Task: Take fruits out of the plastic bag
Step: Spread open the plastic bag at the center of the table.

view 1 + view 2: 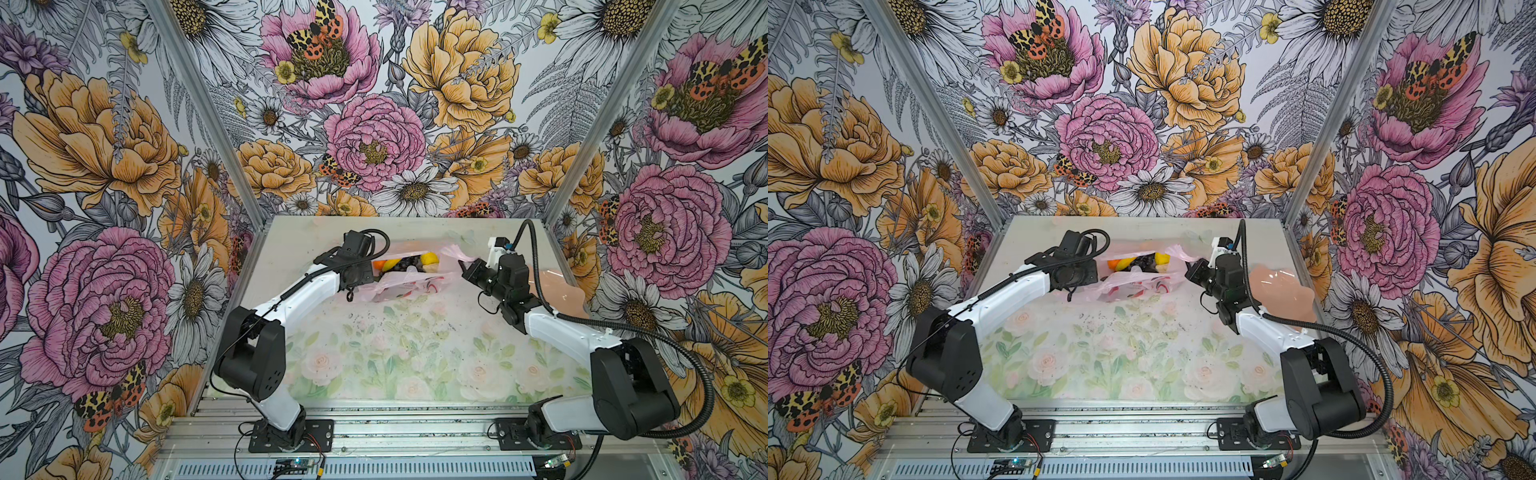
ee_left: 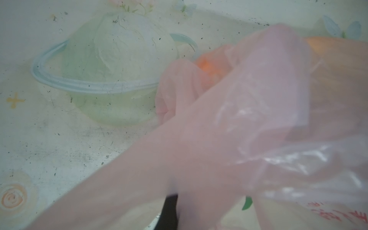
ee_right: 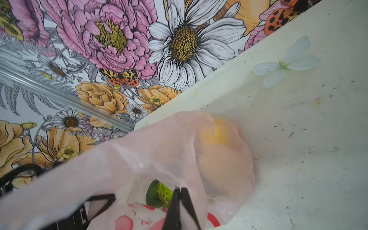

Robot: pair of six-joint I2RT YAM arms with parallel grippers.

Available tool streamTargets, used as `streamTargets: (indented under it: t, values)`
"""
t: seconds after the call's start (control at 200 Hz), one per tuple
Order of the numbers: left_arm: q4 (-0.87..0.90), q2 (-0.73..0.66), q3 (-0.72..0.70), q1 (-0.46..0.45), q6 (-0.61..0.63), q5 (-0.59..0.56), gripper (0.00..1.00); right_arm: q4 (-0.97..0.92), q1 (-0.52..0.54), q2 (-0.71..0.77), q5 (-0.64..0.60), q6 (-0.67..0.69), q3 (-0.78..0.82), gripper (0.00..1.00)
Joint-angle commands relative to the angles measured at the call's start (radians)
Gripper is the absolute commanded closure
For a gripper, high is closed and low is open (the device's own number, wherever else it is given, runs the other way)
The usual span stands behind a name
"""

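Currently: plastic bag [image 1: 409, 282] lies near far edge of table [image 1: 374, 353], long axis left-to-right, between both arms. Left fingers [image 2: 169, 215] clenched on film at left end; right fingers [image 3: 172, 213] clenched on handle loop [image 1: 453, 251] at right end. Fruits [image 1: 409, 262] exposed in mouth, between fingers; orange piece [image 1: 379, 264] nearest left arm, lemon [image 1: 429, 258] nearest right.

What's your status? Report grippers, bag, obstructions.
Left gripper shut on plastic bag; right gripper shut on its handle loop. Fruits inside, mouth held open. No gripper free; peach dish beside right arm.
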State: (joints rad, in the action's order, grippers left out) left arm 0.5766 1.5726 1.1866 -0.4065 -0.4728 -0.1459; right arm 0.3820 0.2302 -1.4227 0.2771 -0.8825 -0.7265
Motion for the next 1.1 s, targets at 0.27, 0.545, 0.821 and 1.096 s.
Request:
streamTargets:
  t: [0.27, 0.545, 0.821, 1.096]
  values:
    - [-0.504, -0.203, -0.287, 0.081, -0.099, 0.300, 1.00, 0.163, -0.041, -0.205, 0.167, -0.127, -0.044, 1.00]
    - [-0.391, -0.174, -0.221, -0.005, -0.005, 0.143, 1.00, -0.236, -0.009, 0.045, 0.015, 0.098, -0.029, 0.35]
    - [-0.406, -0.224, -0.278, -0.009, 0.008, 0.105, 1.00, -0.695, 0.073, 0.310, -0.266, 0.307, -0.130, 0.22]
    - [-0.414, -0.278, -0.340, 0.019, -0.001, 0.119, 1.00, -0.948, 0.336, 0.354, -0.483, 0.479, -0.351, 0.23]
